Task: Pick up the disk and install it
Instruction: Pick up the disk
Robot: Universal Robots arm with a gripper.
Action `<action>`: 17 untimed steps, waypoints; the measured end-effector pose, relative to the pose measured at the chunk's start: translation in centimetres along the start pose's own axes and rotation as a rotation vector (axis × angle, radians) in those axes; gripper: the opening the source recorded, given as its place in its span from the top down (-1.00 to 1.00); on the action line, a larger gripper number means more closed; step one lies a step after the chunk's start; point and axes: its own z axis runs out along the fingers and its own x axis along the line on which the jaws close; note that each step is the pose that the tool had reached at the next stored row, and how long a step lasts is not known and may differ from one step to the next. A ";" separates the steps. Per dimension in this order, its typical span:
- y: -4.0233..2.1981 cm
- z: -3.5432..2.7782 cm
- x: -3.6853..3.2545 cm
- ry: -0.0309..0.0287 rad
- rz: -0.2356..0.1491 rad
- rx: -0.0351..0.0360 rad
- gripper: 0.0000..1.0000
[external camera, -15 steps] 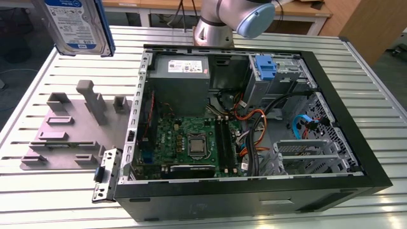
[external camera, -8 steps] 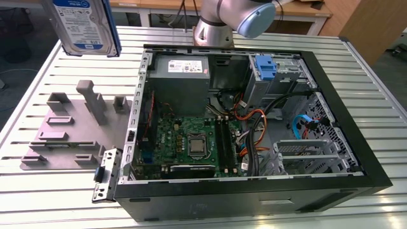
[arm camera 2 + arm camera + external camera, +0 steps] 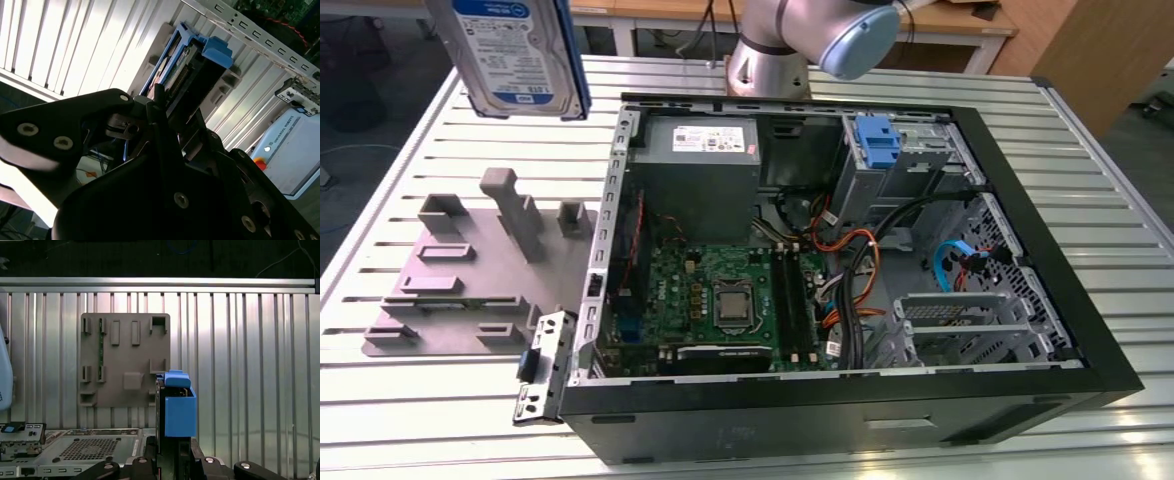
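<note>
The disk (image 3: 510, 52), a silver drive with a white-and-blue label and a blue carrier frame, hangs upright in the air above the table's far corner on the exterior view's left. Both wrist views show it edge-on: the blue carrier (image 3: 179, 409) sticks out past the black gripper body, and its connector edge (image 3: 186, 75) points away from the wrist. My gripper (image 3: 174, 450) is shut on the disk, with black fingers (image 3: 159, 107) pressed against its sides. The disk hangs over the grey fixture plate (image 3: 125, 360).
An open computer case (image 3: 1021, 215) lies on the slatted metal table (image 3: 427, 390). Inside are a grey power supply (image 3: 700, 150), a green motherboard (image 3: 720, 300), cables and another blue carrier (image 3: 878, 140) in the drive bay. The grey fixture plate (image 3: 467, 270) with upright posts lies beside the case. The arm's base (image 3: 781, 45) stands behind the case.
</note>
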 end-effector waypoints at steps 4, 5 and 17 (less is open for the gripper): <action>-0.97 0.02 -0.04 0.0000 0.000 -0.0001 0.30; -1.23 0.03 -0.06 0.0000 0.000 0.0000 0.30; -4.17 0.10 -0.20 0.0000 0.000 0.0000 0.30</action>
